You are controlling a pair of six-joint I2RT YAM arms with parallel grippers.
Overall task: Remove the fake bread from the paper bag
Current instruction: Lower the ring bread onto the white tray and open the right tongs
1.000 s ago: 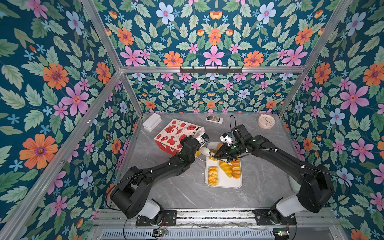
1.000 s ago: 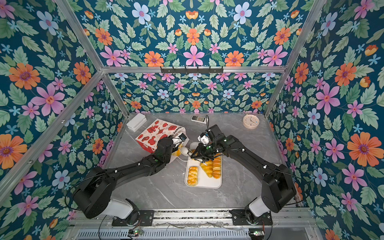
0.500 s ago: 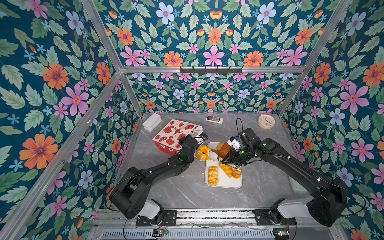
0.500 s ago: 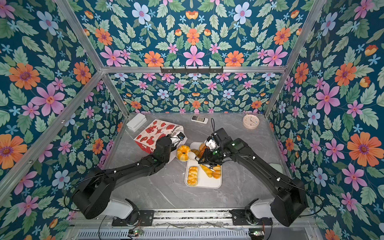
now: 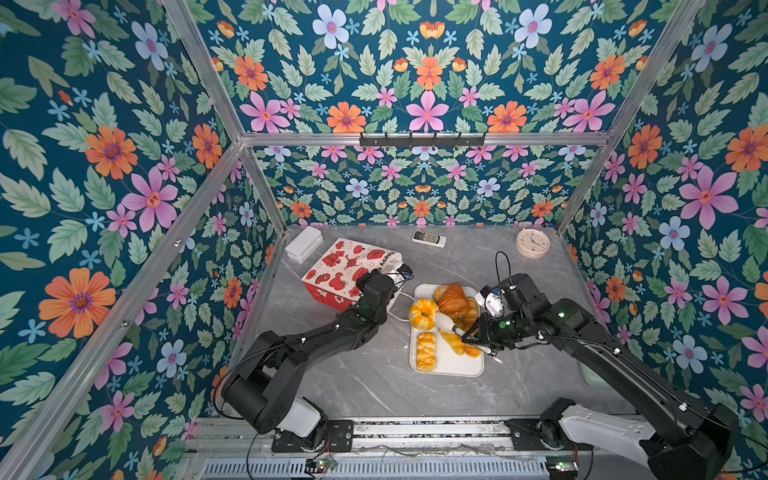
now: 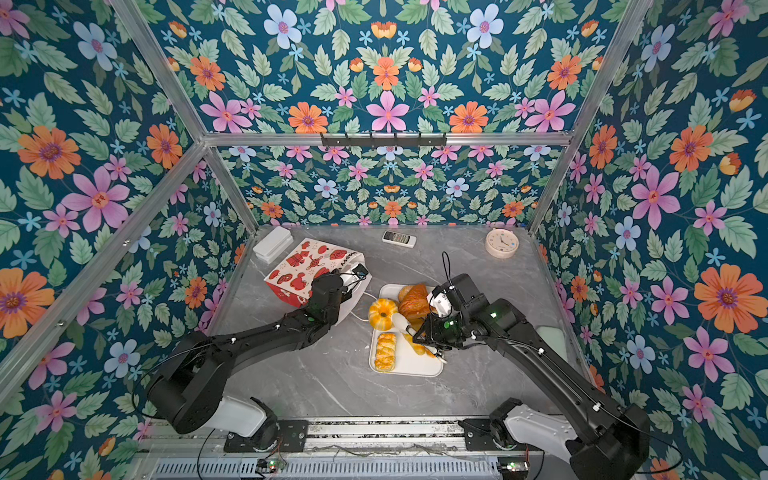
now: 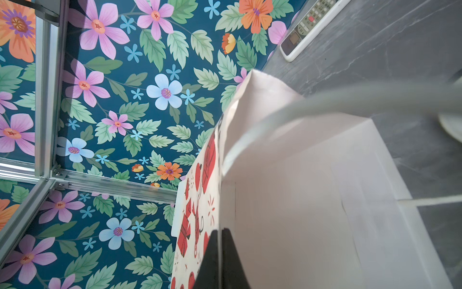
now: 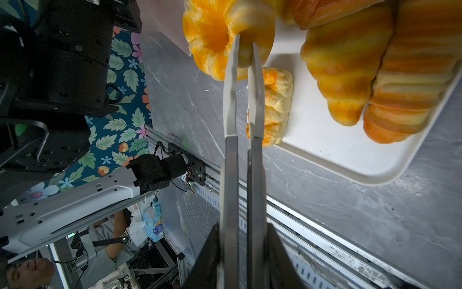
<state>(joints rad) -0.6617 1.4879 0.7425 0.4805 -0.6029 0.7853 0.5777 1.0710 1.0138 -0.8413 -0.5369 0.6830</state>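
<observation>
Grey desk (image 5: 374, 386) below: left gripper (image 7: 220, 234) pinched the paper bag (image 7: 300, 200) by its rim, surely steadying it; right gripper (image 8: 244, 50) squeezed tongs holding a ring bagel (image 8: 207, 37) by the tray (image 8: 337, 155).

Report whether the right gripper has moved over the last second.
Yes. The right gripper has pulled back from the white tray's far end toward its middle, away from the paper bag, clamped on the tongs that hold the ring bagel.
</observation>
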